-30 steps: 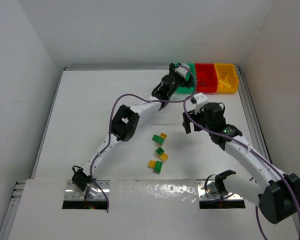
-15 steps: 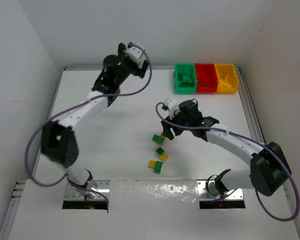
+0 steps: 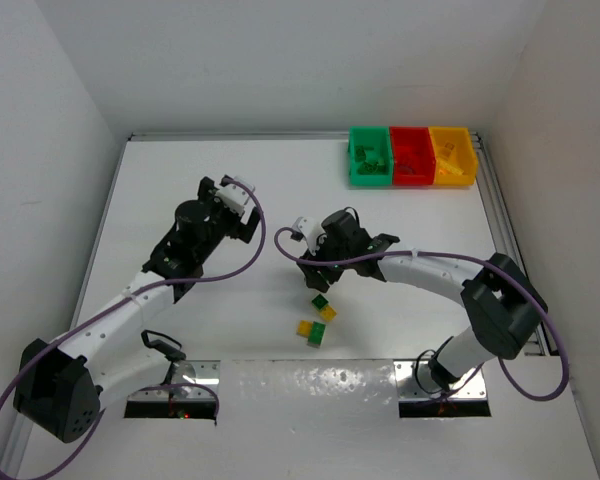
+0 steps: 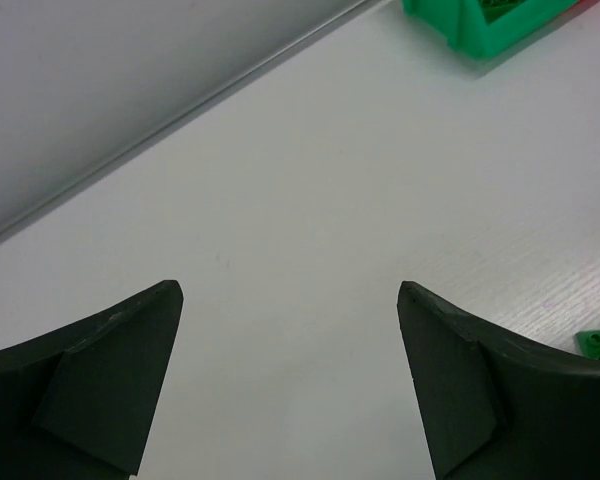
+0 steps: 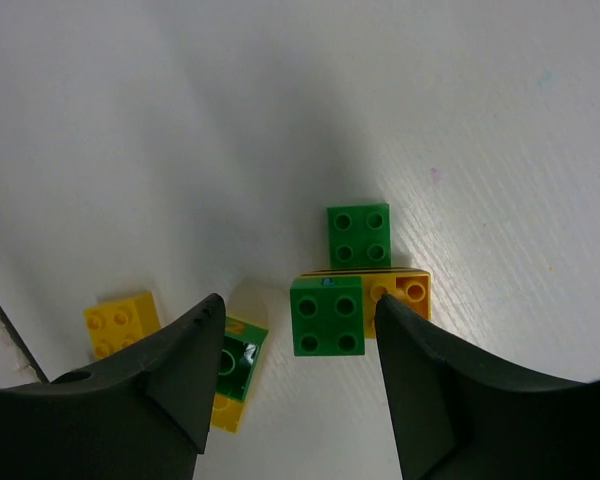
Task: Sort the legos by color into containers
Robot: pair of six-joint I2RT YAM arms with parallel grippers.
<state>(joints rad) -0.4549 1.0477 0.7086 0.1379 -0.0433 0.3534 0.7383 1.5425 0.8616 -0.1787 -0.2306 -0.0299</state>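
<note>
- Step in hand: pick of green lego (image 5: 327,316), apparently stacked on a yellow lego (image 5: 405,288), at middle of worktop (image 5: 130,120).
- Right gripper (image 5: 298,302) unclenched, straddling the green lego; nothing grasped yet.
- Next: clamp, lift, carry to green container (image 3: 370,180), well apart.
- Left gripper (image 4: 290,292) released, empty.
</note>
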